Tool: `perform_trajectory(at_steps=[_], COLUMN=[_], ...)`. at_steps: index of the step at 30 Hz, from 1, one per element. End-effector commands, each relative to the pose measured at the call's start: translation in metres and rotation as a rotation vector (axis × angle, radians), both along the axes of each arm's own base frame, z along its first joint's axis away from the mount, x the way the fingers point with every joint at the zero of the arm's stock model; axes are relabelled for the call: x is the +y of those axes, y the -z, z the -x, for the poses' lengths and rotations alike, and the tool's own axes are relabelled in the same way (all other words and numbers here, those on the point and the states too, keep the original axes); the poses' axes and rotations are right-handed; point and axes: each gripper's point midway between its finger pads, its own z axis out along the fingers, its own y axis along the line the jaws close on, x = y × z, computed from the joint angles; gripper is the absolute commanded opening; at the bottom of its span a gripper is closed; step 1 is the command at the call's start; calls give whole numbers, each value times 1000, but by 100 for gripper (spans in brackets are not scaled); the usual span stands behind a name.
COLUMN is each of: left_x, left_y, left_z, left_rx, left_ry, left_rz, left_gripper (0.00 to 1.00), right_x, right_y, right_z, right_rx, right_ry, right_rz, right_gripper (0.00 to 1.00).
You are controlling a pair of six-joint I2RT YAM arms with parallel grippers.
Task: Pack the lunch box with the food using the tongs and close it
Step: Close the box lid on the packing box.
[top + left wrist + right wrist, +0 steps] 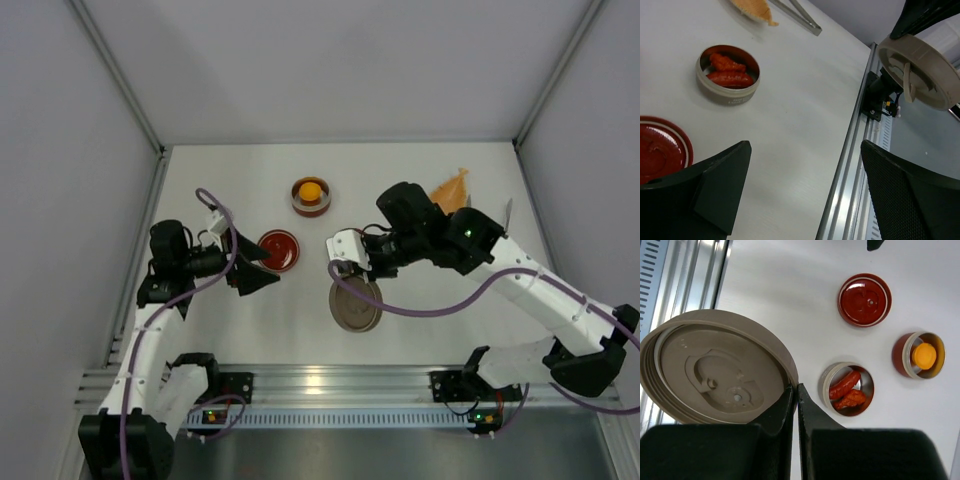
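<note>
Tongs (pixel 810 26) lie flat on the bench (pixel 790 110) at the top edge of the left wrist view, just beside the orange leaf-shaped dish (pixel 752 7) and well apart from both grippers; in the top view you get them only as a thin grey sliver at the upper right, to the right of that dish. Their long axis runs from the top edge down toward the right in the left wrist view; the two arms seem to draw together at the lower right end, so you may judge that the joined end, though the other end is cut off by the frame. Expect them to be light, stiff and springy, with smooth metal that will likely slip under hard pads; lying flat, they give you little height to get under; take hold across both arms about midway along, so that a squeeze closes the tips.

Your left gripper (pixel 805 150) stands spread wide and empty at the bottom of its view, near the red lid (pixel 660 150); your right gripper (pixel 794 390) is pressed together on the rim of the tan lid (pixel 720 370), which hangs clear of the bench. The red pieces (pixel 845 385) sit in one open tin (pixel 824 385); the orange lump (pixel 923 355) sits in the other tin (pixel 901 356).
</note>
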Motion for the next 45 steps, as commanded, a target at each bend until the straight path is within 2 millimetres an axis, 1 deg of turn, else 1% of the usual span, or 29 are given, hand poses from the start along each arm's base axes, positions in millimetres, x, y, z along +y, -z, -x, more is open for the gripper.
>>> perform_trajectory(at_steps=[1, 2, 3, 4, 5, 6, 8, 9, 10, 11, 13, 14, 16, 17, 19, 21, 25, 29, 36, 45], left_x=[-14, -17, -18, -20, -24, -26, -31, -32, -34, -36, -39, -43, -49, -51, -55, -57, -63, -68, -78, -85], left_y=[-31, -32, -33, -34, -36, -37, -39, -40, -42, -48, -54, -58, -64, -67, -74, -82, -88, -87, -82, -85], left_z=[19, 21, 22, 22, 25, 28, 36, 37, 40, 38, 40, 44, 48, 49, 51, 51, 56, 60, 72, 69], left_rx=[-213, -209, -206, -200, -223, -238, -327, -350, -313, -365, -342, -308, -295, -249, -239, -209, -135, -61, 37, 98], left_ry=[159, 171, 174, 174, 192, 202, 223, 225, 221, 217, 214, 225, 248, 245, 259, 253, 271, 287, 331, 324], left_rz=[40, 43, 43, 47, 50, 50, 39, 40, 60, 80, 113, 134, 151, 168, 191, 209, 242, 260, 275, 296], left_gripper=[95, 95, 95, 95, 94, 93, 92, 92, 92, 92, 92, 92, 92, 92, 91, 91, 89, 86, 81, 76], right_x=[14, 17, 20, 23, 25, 28, 32, 34, 35, 37, 40, 42, 44, 47, 49, 50, 50, 51, 52, 55], right_y=[-37, -39, -44, -45, -48, -56, -59, -65, -65, -68, -71, -74, -76, -80, -81, -81, -83, -88, -90, -86], right_z=[2, 0, -2, -4, -5, -6, -5, -4, -4, -2, 0, 3, 5, 6, 5, 5, 2, -3, -6, -1], right_rx=[-131, -131, -139, -136, -139, -151, -122, -114, -92, -76, -34, -13, 29, 37, 55, 56, 41, 18, 4, -8], right_ry=[-30, -26, -24, -19, -19, -19, -12, -8, 3, 6, 30, 30, 53, 54, 64, 65, 71, 77, 87, 63], right_rz=[-135, -140, -152, -153, -167, -188, -193, -208, -212, -226, -249, -264, -285, -303, -311, -313, -315, -321, -319, -306], right_gripper=[0, 0, 0, 0, 0, 0, 0, 0, 0, 0, 0, 0, 0, 0, 0, 0, 0, 0, 0, 0])
